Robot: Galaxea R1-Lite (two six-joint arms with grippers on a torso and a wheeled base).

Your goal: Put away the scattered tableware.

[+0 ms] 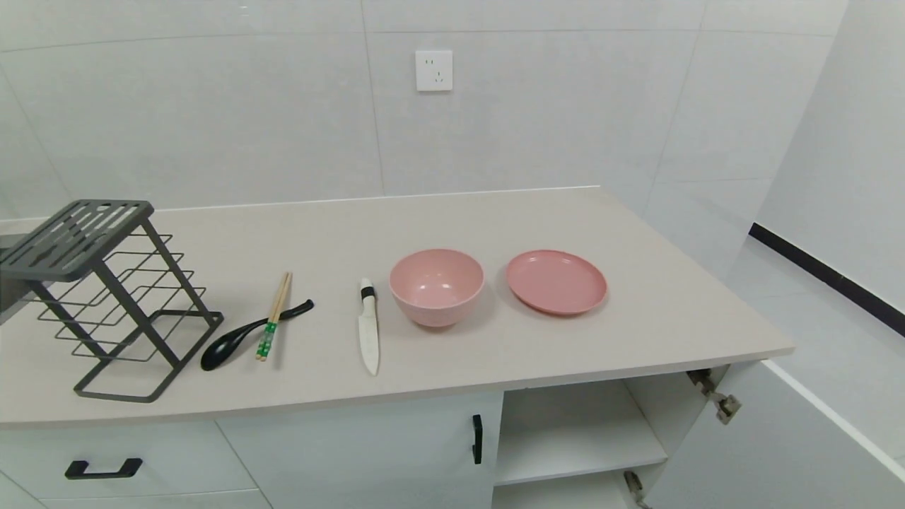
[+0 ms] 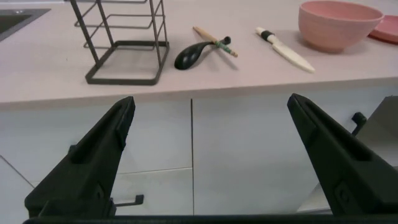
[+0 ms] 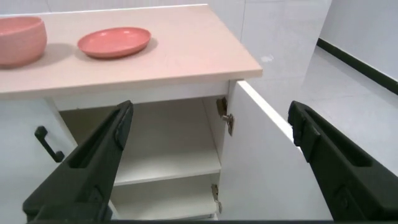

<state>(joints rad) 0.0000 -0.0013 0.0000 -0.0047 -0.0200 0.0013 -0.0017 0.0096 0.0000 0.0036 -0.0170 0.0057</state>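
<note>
My left end effector and right end effector gaped empty before the counter edge. The cupboard door stood open.

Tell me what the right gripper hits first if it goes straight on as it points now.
The right gripper, open, points almost level above the countertop, so the back wall likely comes first. The hinge and door edge sit below that line; depth is unclear.

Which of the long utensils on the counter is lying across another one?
The pair of wooden chopsticks with green bands: it rests across the handle of the black spoon, while the white knife lies apart, touching nothing.
</note>
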